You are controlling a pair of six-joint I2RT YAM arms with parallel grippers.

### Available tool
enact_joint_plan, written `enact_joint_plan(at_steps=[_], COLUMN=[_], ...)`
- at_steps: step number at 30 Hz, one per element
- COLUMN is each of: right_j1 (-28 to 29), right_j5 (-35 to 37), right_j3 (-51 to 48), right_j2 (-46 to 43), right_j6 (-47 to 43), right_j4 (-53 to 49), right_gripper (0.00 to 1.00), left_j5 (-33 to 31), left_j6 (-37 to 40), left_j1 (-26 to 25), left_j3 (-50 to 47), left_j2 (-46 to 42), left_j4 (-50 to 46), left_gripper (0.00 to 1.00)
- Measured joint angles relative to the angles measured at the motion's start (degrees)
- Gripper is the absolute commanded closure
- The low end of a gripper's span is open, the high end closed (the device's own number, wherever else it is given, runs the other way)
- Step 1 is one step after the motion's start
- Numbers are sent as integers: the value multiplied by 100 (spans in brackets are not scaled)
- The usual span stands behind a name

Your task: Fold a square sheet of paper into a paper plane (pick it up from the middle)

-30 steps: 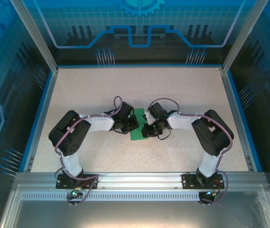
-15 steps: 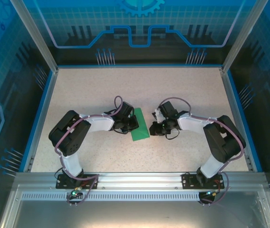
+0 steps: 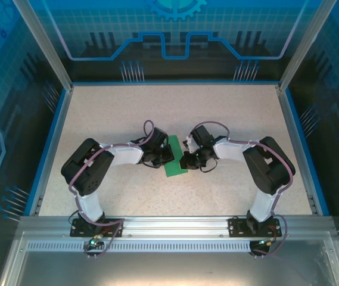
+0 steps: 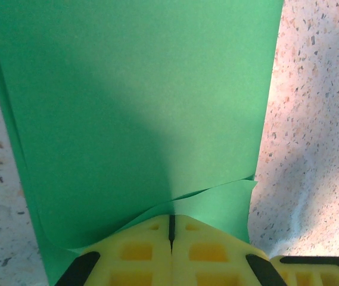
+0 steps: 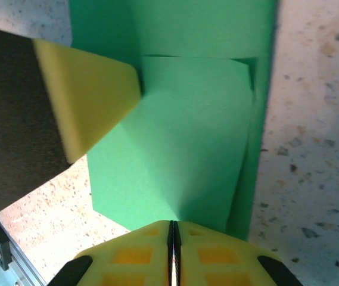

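Note:
The square sheet of paper (image 3: 174, 159), bright green, lies folded into a narrow layered band on the table between my two grippers. No paper plane is in view. My left gripper (image 3: 165, 156) is at its left edge. In the left wrist view its yellow jaws (image 4: 170, 218) are shut, with the lifted top layer of the paper (image 4: 139, 107) pinched at the tips. My right gripper (image 3: 185, 161) meets the band from the right. Its jaws (image 5: 171, 225) are nearly shut just over the paper's edge. The left gripper's finger (image 5: 92, 89) touches the flap's edge.
Speckled beige tabletop (image 3: 229, 113) lies all around the paper, bounded by a blue rim (image 3: 56, 137) and frame posts. Both arm bases (image 3: 92, 223) stand at the near edge. A metal rail (image 3: 169, 229) runs along the front.
The right gripper drew back to the right from the paper half a second ago, then came back to its right edge. The left gripper stayed put on the paper.

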Motion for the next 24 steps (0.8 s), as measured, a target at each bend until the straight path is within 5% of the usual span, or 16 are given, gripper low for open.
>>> enact_joint_plan(at_steps=[11, 24], right_j1=[-111, -96], right_j5=[-37, -149], right_j3=[-98, -42], right_j2=[66, 157], right_j6=[151, 323], right_j4=[-13, -2], right_gripper=[89, 89], left_j5=[334, 887], left_j6=[251, -160], left_j1=[48, -133], left_j3=[-63, -448], left_j2=[-188, -249], left_j4=[197, 951], left_gripper=[80, 91])
